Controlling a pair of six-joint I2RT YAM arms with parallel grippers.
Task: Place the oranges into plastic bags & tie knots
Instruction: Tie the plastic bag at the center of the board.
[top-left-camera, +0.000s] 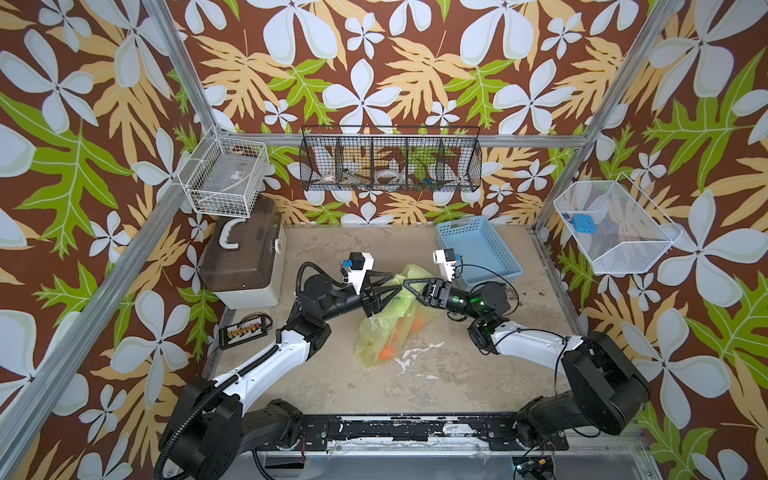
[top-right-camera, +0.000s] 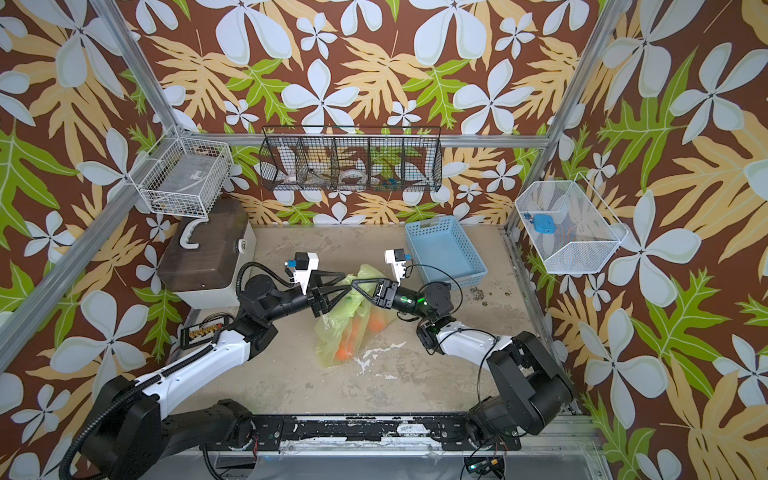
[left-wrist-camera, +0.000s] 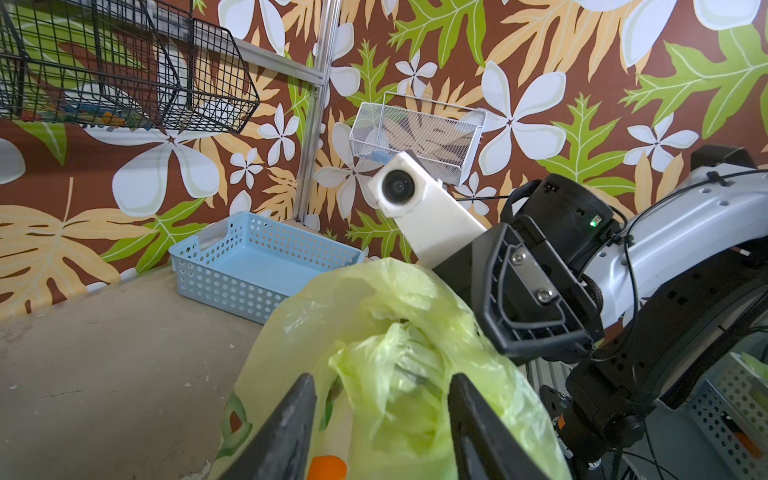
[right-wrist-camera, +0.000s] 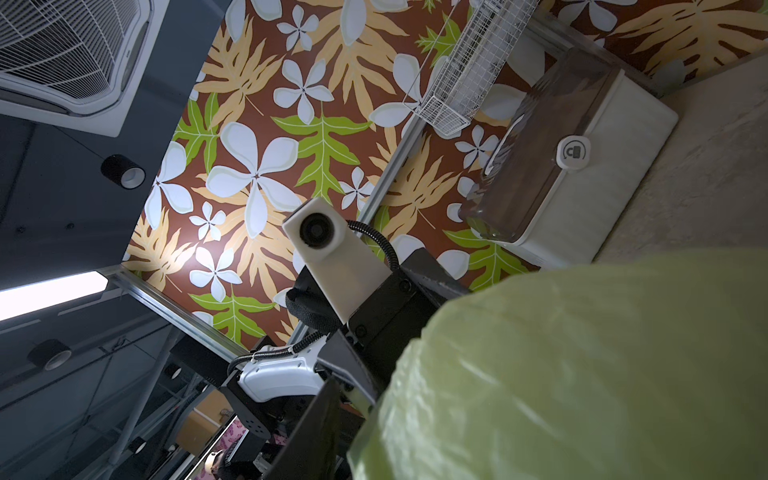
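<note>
The yellow-green plastic bag (top-left-camera: 390, 328) (top-right-camera: 349, 328) lies mid-table with oranges (top-left-camera: 386, 353) (top-right-camera: 376, 322) showing through it; one orange (left-wrist-camera: 328, 467) appears in the left wrist view. Its top is a bunched twist (left-wrist-camera: 399, 365); I cannot tell if it is a tied knot. My left gripper (top-left-camera: 392, 282) (left-wrist-camera: 382, 378) is open, its fingers (left-wrist-camera: 291, 428) straddling that twist. My right gripper (top-left-camera: 406, 284) (top-right-camera: 355, 285) faces it tip to tip at the bag's top. One right finger (right-wrist-camera: 316, 432) shows, slightly off the plastic (right-wrist-camera: 582, 374), which hides the other.
A light-blue perforated basket (top-left-camera: 478, 253) (left-wrist-camera: 257, 266) sits at the back right. A brown-lidded box (top-left-camera: 241, 257) (right-wrist-camera: 561, 166) stands at the back left, with a connector strip (top-left-camera: 243, 332) in front of it. Wire baskets hang on the walls.
</note>
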